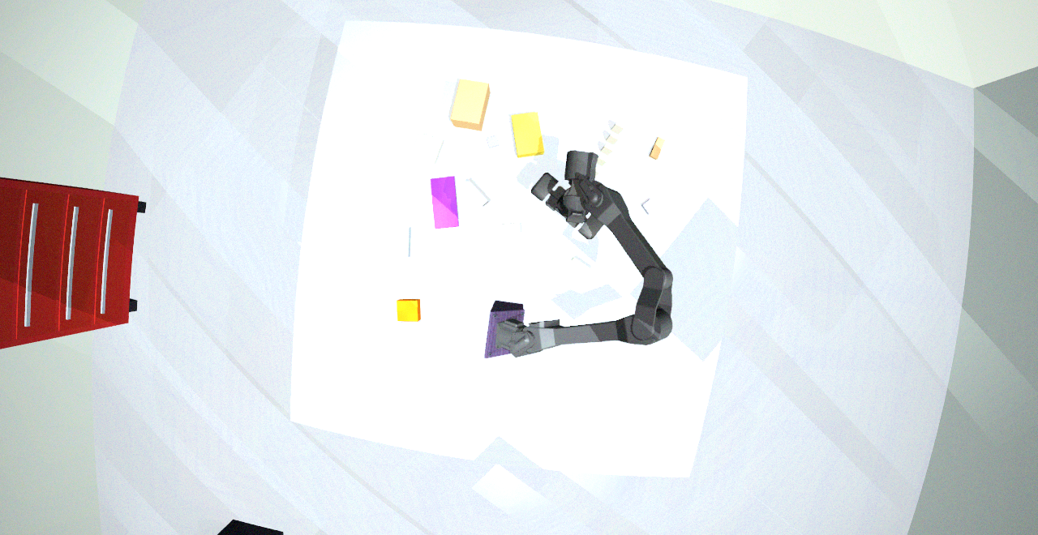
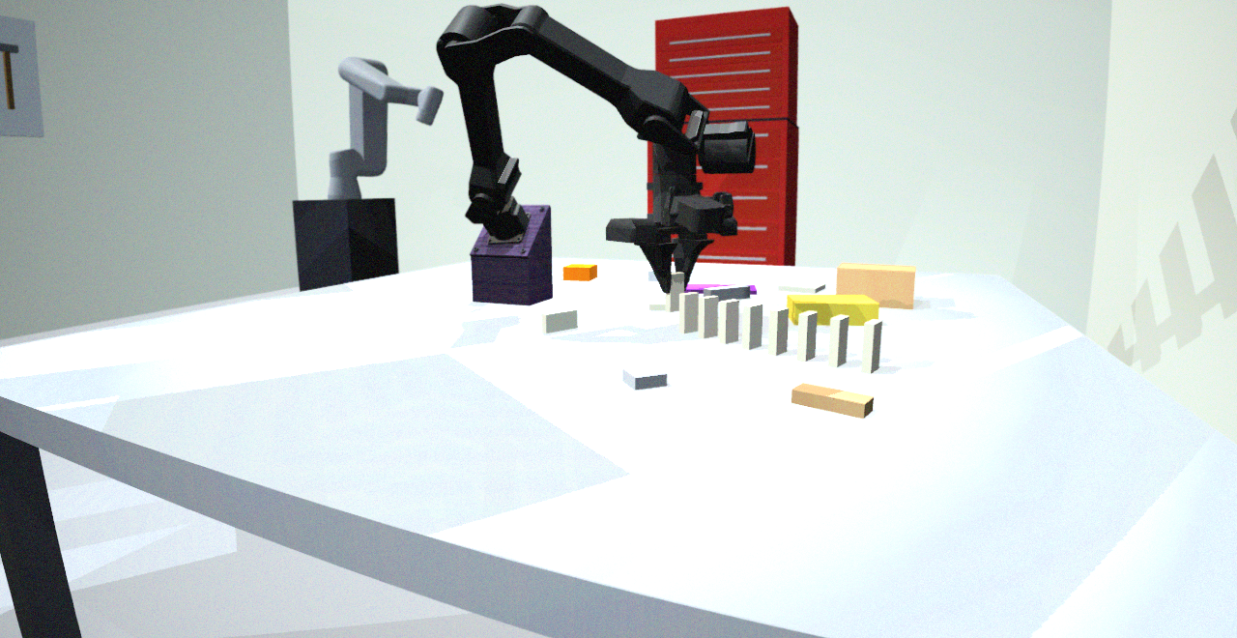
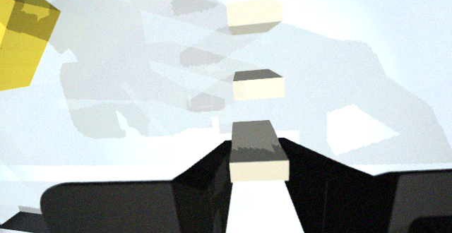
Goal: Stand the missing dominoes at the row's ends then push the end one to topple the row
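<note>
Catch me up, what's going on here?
The arm's gripper is shut on an upright domino, just past the far end of the standing row in the exterior view. The row's eight dominoes are upright. The held one is low, but I can't tell whether it touches the table. It isn't released, and the final push remains.

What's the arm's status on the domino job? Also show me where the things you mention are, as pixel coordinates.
Gripper [image 1: 576, 205] [image 2: 676, 286] [image 3: 254, 146] shut on upright domino [image 2: 676, 288] [image 3: 260, 152], at far end of standing row [image 2: 778, 331] [image 3: 258, 88]. Release pending. Row neighbor close; clearance looks tight.
</note>
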Controlling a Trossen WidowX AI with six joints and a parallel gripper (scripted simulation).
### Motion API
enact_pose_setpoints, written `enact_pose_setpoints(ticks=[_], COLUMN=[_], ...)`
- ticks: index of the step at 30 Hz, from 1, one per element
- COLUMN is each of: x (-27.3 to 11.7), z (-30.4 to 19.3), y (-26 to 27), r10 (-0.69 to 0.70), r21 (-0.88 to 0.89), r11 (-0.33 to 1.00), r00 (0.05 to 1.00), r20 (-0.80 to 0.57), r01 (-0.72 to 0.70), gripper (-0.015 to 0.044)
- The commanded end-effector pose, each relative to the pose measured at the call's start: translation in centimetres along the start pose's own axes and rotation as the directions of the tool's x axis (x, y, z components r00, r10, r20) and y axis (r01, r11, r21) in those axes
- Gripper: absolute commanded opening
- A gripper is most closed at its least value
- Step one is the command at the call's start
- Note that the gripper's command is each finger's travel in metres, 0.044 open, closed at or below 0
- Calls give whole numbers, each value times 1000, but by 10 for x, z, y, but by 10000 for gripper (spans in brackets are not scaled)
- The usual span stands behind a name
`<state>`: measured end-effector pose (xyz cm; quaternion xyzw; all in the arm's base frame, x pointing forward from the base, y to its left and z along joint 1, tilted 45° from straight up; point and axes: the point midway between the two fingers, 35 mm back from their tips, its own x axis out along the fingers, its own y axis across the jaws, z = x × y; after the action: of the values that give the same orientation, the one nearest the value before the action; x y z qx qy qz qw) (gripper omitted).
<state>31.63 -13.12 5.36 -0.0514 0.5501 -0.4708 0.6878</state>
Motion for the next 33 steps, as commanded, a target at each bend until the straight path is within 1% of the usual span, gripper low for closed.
enact_pose_setpoints(ticks=[1, 13, 25, 26, 29, 30, 33], x=[17, 18, 18, 18, 15, 7, -45], z=[-3, -3, -3, -3, -3, -1, 1], y=[-3, -4, -4, -4, -3, -1, 4], r10=[-9, -9, -9, -9, -8, -5, 4], r21=[-9, -9, -9, -9, -9, -8, -7], r11=[1000, 1000, 1000, 1000, 1000, 1000, 1000], r00=[1000, 1000, 1000, 1000, 1000, 1000, 1000], r20=[4, 4, 4, 4, 4, 3, -3], r01=[9, 9, 9, 9, 8, 5, -4], gripper=[107, 107, 422, 440, 440, 440, 440])
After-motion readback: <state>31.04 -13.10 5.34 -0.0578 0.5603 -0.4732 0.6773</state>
